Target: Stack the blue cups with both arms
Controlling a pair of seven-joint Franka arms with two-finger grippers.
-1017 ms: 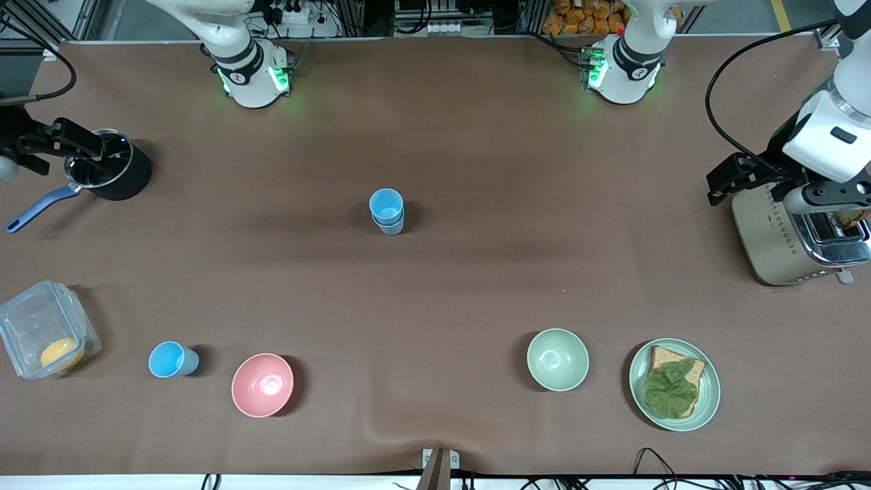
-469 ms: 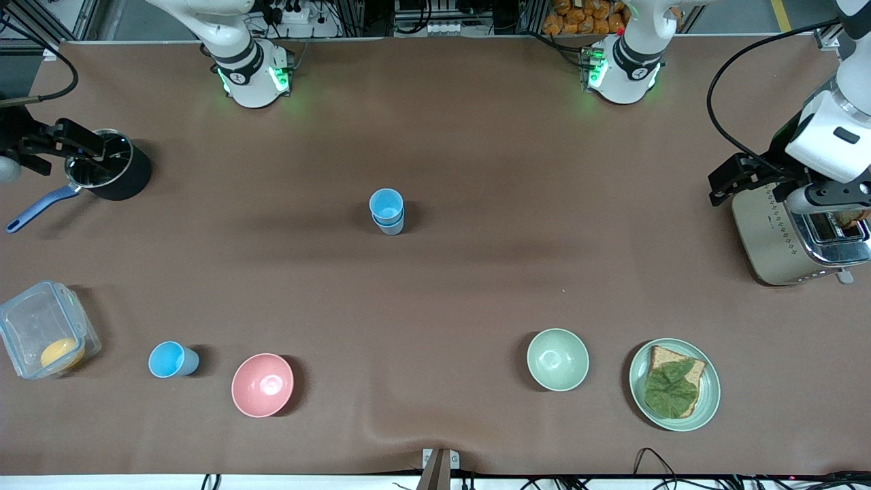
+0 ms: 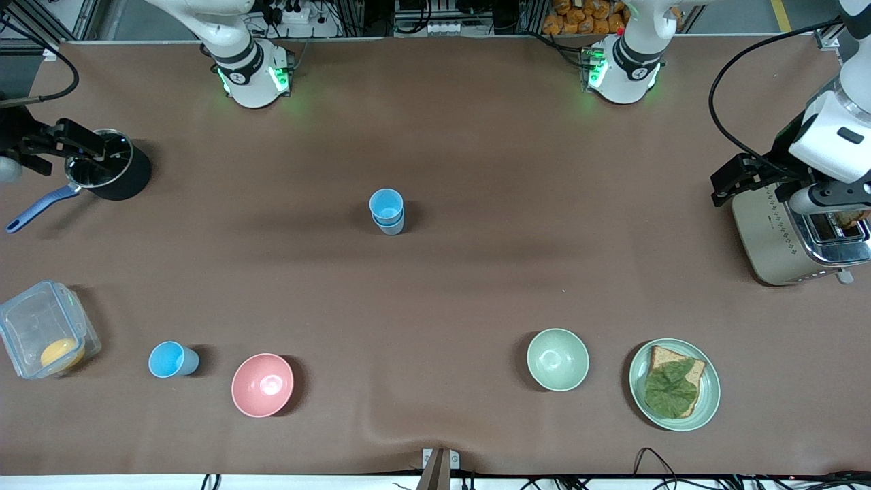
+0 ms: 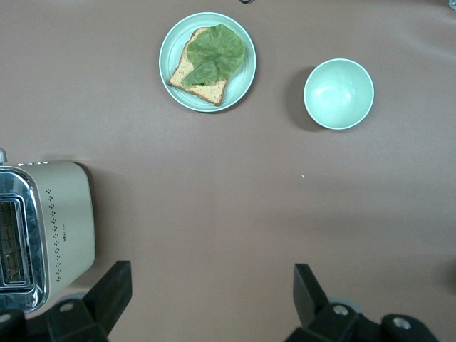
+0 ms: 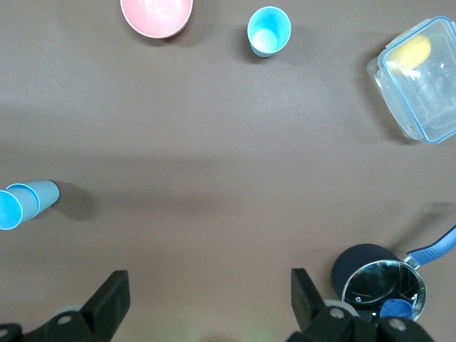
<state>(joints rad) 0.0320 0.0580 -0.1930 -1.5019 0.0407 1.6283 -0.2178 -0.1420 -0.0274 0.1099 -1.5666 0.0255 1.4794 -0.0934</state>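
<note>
A bright sky blue cup sits nested in a paler grey-blue cup (image 3: 387,212) at the middle of the table; this stack also shows in the right wrist view (image 5: 23,204). A second sky blue cup (image 3: 171,359) stands alone beside the pink bowl (image 3: 263,384), and it also shows in the right wrist view (image 5: 268,30). My left gripper (image 3: 722,185) is open and empty, up by the toaster (image 3: 782,235); in its wrist view (image 4: 211,286) only bare table lies between its fingers. My right gripper (image 3: 64,148) is open and empty over the black pot (image 3: 112,173); its wrist view (image 5: 208,291) shows bare table below.
A pale green bowl (image 3: 557,359) and a plate (image 3: 708,401) with bread and a leaf sit toward the left arm's end, near the front camera. A clear lidded box (image 3: 41,337) sits at the right arm's end. The pot has a blue handle (image 3: 30,211).
My left arm has stayed in place. The cups and my right arm have not moved.
</note>
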